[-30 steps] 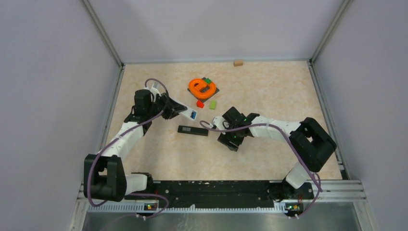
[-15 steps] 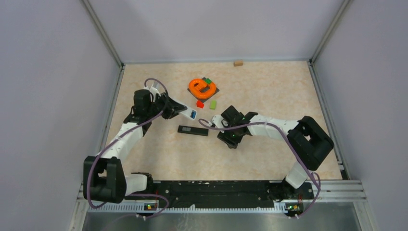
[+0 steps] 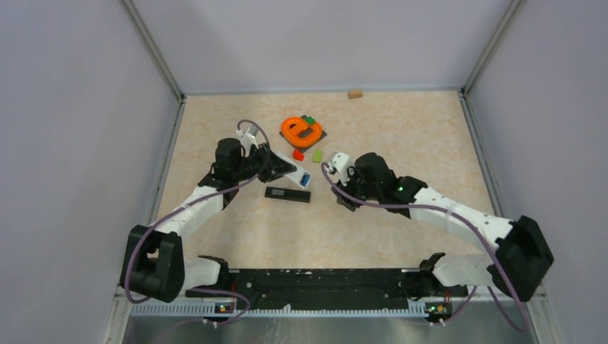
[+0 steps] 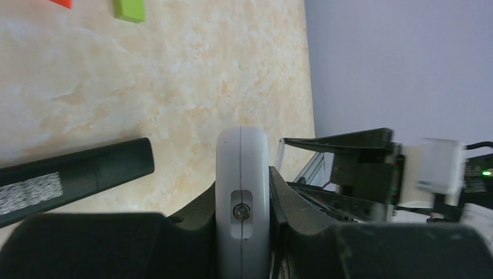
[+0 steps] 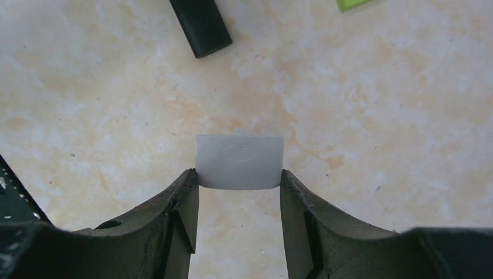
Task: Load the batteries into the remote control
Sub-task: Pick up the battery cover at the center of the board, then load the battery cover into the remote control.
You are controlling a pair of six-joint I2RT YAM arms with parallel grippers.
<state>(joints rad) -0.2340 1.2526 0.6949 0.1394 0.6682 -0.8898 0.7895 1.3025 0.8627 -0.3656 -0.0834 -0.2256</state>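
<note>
My left gripper [image 3: 281, 166] is shut on a white remote control [image 3: 297, 174], which sticks out to the right above the table. In the left wrist view the remote [image 4: 242, 174] stands edge-on, pinched between both fingers. A blue patch [image 3: 305, 178] shows at its far end; I cannot tell if it is a battery. No loose batteries are in view. My right gripper [image 3: 338, 188] points left, its fingertips closed on both sides of a small pale grey flat plate [image 5: 239, 161]. A black remote [image 3: 287, 194] lies flat between the two grippers.
Behind the grippers an orange ring toy [image 3: 301, 130] sits on a dark plate, with a red block [image 3: 298, 154] and a green block [image 3: 317, 155] beside it. A small wooden block [image 3: 355, 93] lies at the back wall. Walls close in the left, right and back sides.
The left arm has carried the white remote right, toward the middle. The right arm has swung its elbow out to the right, its gripper has shifted slightly back, and its jaws have narrowed.
</note>
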